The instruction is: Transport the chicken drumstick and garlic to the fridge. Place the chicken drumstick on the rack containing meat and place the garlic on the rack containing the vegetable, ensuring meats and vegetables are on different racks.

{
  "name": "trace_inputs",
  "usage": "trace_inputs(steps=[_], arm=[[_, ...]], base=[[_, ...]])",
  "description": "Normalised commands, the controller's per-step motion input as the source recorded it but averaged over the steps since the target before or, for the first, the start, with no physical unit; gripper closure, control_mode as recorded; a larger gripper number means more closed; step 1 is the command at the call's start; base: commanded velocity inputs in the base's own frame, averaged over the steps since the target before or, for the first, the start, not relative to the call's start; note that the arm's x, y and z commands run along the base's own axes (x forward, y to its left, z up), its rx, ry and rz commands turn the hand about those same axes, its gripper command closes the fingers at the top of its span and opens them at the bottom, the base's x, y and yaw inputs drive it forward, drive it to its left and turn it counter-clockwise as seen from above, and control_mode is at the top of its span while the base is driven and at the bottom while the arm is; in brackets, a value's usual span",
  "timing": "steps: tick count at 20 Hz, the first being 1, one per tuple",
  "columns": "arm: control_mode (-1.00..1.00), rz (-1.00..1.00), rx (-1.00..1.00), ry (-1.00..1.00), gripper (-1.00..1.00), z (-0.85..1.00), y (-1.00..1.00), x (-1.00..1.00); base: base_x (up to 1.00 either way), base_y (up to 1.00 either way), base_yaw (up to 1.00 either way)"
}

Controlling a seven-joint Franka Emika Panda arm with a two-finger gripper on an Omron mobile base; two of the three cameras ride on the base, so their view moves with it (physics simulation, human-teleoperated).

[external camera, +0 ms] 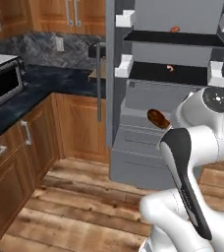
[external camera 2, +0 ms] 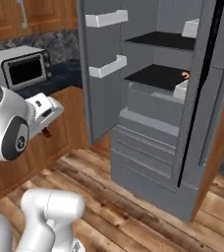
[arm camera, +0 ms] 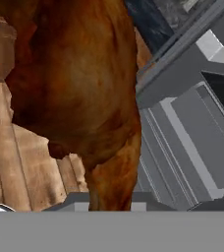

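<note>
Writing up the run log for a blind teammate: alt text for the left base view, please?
A white robot arm reaches toward an open grey fridge, carrying a reddish-brown chicken drumstick in front of the lower drawers. Two dark racks above each hold a small orange item, too small to identify. Left of the fridge are wood cabinets, a dark counter and a microwave.

The chicken drumstick (arm camera: 79, 83) — glossy reddish-brown, fat end looming up close — hangs in mid-air before the open fridge (external camera: 148, 123) (grey, doors swung wide), whose dark racks each carry a small orange-pink item.
</note>
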Motion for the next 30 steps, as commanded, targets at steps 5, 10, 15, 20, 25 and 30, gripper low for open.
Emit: trace_inputs(steps=[5,10,15,20,25,30], arm=[[1.0,0.0,0.0,0.0,1.0,0.0,0.0,0.0],[1.0,0.0,0.0,0.0,1.0,0.0,0.0,0.0],[1.0,0.0,0.0,0.0,1.0,0.0,0.0,0.0],[1.0,0.0,0.0,0.0,1.0,0.0,0.0,0.0],[1.0,0.0,0.0,0.0,1.0,0.0,0.0,0.0],[1.0,0.0,0.0,0.0,1.0,0.0,0.0,0.0]], base=[[0.0,0.24,-0.92],[0.5,0.77,-0.74],[0.78,0.98,-0.46],[0.17,0.05,-0.14],[0.37,-0.26,0.14],[0.38,-0.15,0.42]])
